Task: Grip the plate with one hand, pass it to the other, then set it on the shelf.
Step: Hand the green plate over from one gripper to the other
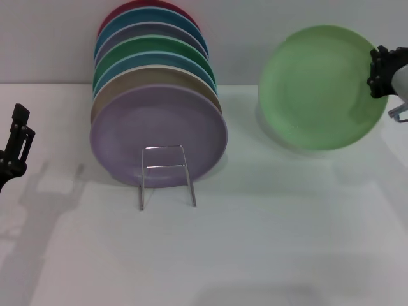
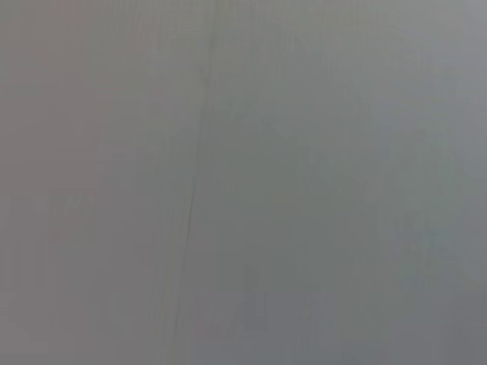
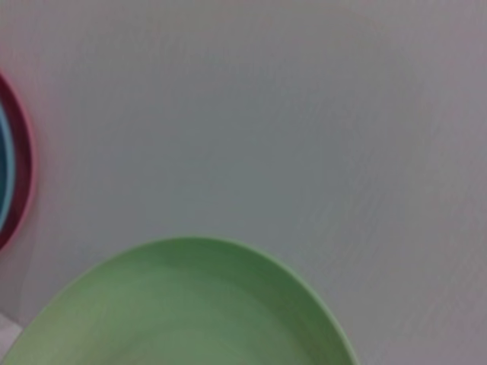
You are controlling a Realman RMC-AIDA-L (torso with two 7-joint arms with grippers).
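Observation:
The light green plate (image 1: pixel 315 86) hangs tilted above the table at the right, face toward me, with its shadow on the table below. My right gripper (image 1: pixel 381 71) is shut on the plate's right rim. In the right wrist view the plate (image 3: pixel 190 312) fills the near part of the picture. The silver wire shelf (image 1: pixel 167 175) stands left of centre with several plates stacked upright in it. My left gripper (image 1: pixel 16 143) hovers at the far left edge, away from everything. The left wrist view shows only plain grey surface.
On the shelf the front plate is lavender (image 1: pixel 159 134), with tan, blue, dark green and red ones (image 1: pixel 150 7) behind. The red plate's rim (image 3: pixel 23 175) shows in the right wrist view. A white table (image 1: pixel 255 242) spreads in front, and a wall is behind.

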